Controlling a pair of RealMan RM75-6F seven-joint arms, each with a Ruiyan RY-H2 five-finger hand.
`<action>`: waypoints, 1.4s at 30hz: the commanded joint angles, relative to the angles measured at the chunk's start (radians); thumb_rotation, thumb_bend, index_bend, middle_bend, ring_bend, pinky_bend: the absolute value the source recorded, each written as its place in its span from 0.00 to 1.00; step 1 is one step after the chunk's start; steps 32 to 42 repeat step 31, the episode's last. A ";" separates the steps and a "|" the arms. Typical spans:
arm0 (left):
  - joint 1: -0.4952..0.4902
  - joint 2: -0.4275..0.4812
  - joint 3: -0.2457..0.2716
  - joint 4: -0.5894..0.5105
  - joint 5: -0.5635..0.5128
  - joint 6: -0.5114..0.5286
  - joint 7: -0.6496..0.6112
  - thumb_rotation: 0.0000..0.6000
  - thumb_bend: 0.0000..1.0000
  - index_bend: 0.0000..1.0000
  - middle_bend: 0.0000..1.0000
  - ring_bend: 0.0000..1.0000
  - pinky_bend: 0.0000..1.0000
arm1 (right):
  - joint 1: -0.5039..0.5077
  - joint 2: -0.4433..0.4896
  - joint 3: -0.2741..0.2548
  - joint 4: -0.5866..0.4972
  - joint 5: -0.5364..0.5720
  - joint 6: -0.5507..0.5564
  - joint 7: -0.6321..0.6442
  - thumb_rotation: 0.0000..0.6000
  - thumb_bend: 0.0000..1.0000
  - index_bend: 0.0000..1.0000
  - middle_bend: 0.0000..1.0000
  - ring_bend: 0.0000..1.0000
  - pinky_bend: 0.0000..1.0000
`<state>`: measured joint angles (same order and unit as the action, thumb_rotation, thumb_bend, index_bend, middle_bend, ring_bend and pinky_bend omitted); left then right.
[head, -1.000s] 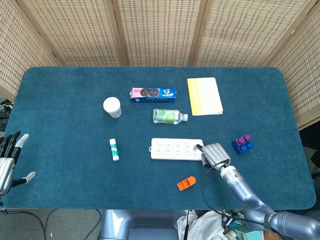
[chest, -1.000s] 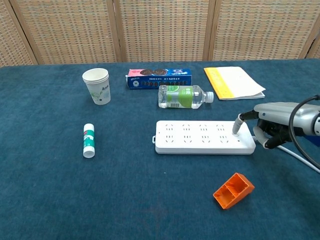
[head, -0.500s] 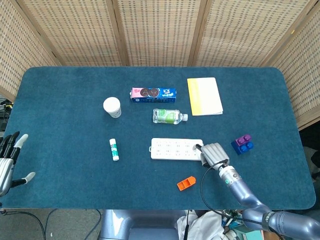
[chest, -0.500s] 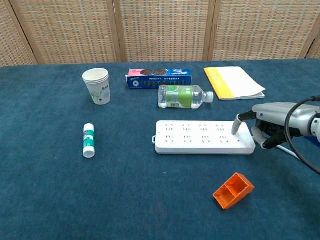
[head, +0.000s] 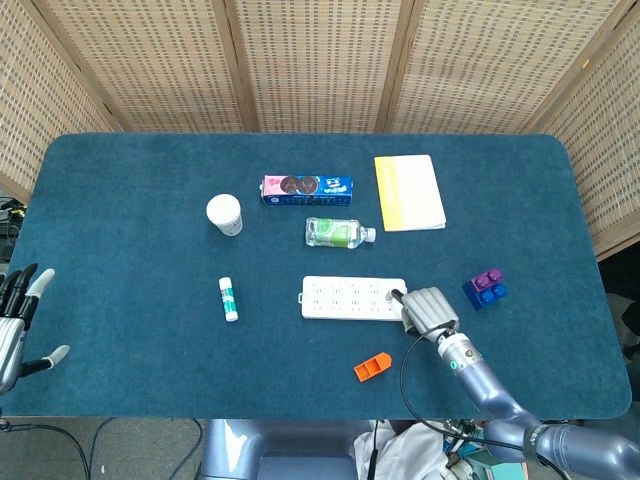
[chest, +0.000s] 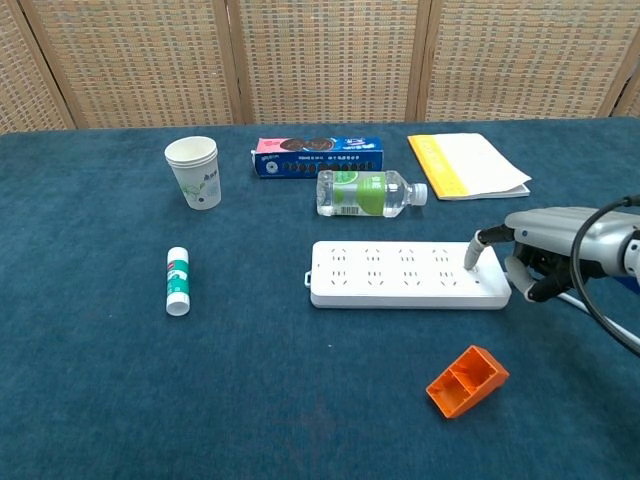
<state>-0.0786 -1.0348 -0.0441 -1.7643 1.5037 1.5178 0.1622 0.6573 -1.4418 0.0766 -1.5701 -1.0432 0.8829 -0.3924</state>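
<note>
We rest our right hand (chest: 545, 255), one finger out and holding nothing, on the hard, light white plastic power strip (chest: 405, 274); its long sides look best for holding.

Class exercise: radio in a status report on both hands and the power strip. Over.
Right hand at the power strip's right end, one fingertip touching its top. Left hand open at the table's left edge, holding nothing. Orange block lies near the strip, apart.
</note>
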 joint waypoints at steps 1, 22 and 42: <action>0.001 0.001 0.000 0.000 0.001 0.002 -0.003 1.00 0.00 0.00 0.00 0.00 0.00 | -0.004 0.016 0.013 -0.024 -0.015 0.021 0.017 1.00 0.85 0.26 0.81 0.91 1.00; 0.026 0.014 0.026 0.018 0.054 0.034 -0.054 1.00 0.00 0.00 0.00 0.00 0.00 | -0.329 0.294 -0.076 -0.198 -0.503 0.549 0.262 1.00 0.00 0.00 0.00 0.00 0.05; 0.034 0.009 0.036 0.029 0.076 0.046 -0.055 1.00 0.00 0.00 0.00 0.00 0.00 | -0.458 0.201 -0.101 -0.026 -0.539 0.699 0.240 1.00 0.00 0.00 0.00 0.00 0.00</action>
